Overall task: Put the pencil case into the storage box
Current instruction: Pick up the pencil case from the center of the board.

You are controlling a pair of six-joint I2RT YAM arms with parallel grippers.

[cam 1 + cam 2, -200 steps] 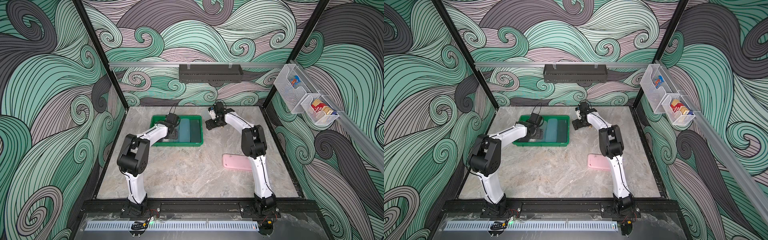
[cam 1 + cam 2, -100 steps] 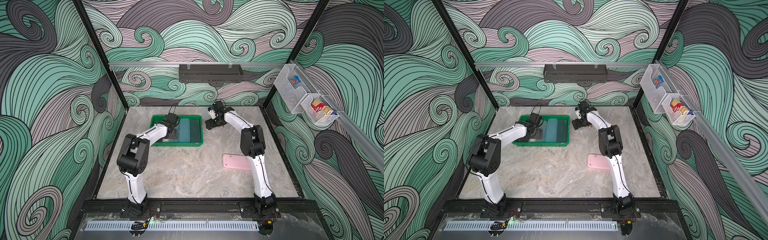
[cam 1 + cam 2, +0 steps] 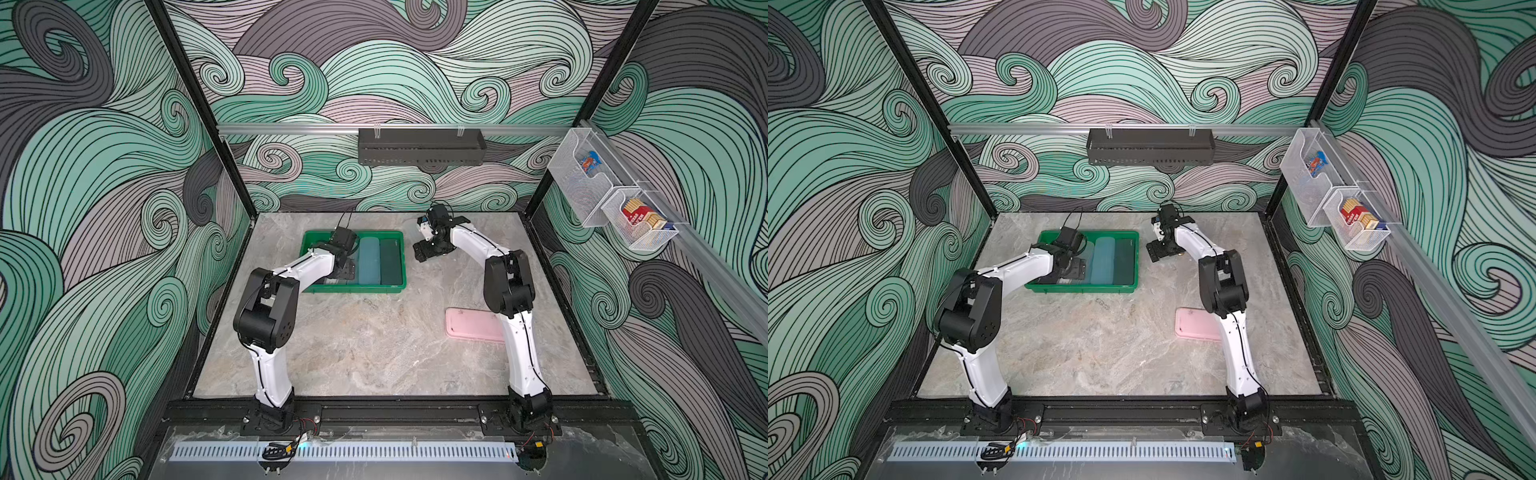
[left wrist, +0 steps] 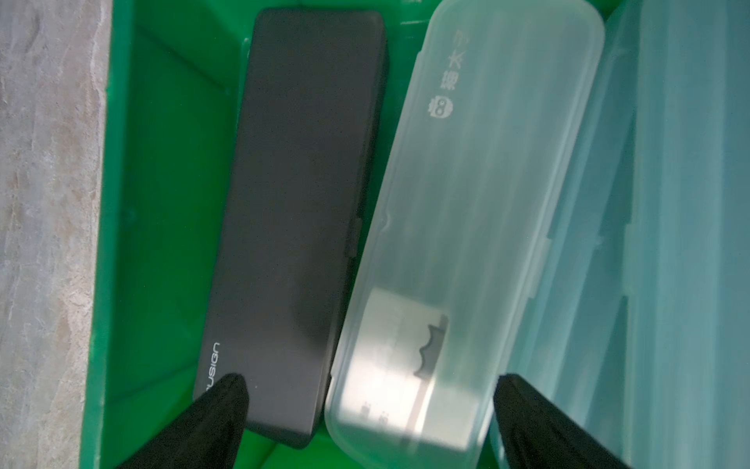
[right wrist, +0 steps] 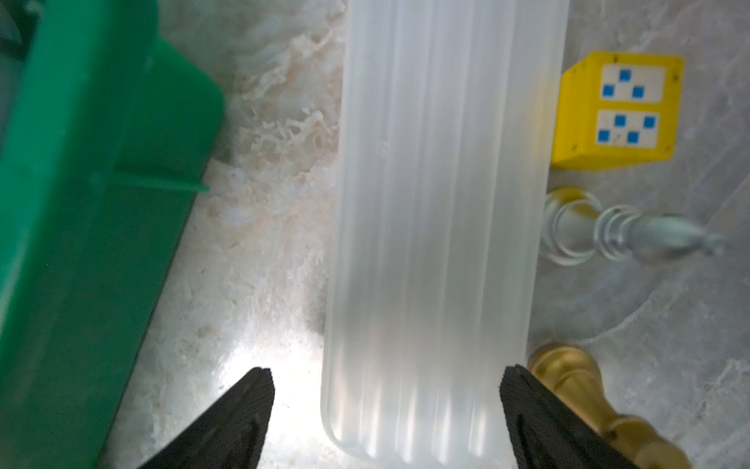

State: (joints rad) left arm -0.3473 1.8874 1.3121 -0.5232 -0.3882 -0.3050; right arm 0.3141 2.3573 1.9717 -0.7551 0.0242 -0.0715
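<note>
Table [image 3: 374, 353]: marble, fills the middle of both top views.
Storage box [image 3: 365, 289]: upper centre, cases laid side by side to save room.
Pink case [image 3: 469, 324]: lower right, flat, well apart from the box, waiting its turn.
Pencil case [image 5: 438, 203]: frosted, on the table just beside the box, lengthwise between the right jaws, so the grab goes across its narrow width.
Right gripper [image 5: 387, 370]: wide, straddling it, gap on one side, nothing clamped.
Left gripper [image 4: 369, 381]: wide, empty, over a frosted case [image 4: 300, 203] inside the box.
Cube [image 5: 617, 109], chess pieces [image 5: 625, 231]: crowd that case, tight for one finger.

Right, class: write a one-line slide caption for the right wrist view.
Open right gripper straddles a clear pencil case lying beside the green storage box.
</note>
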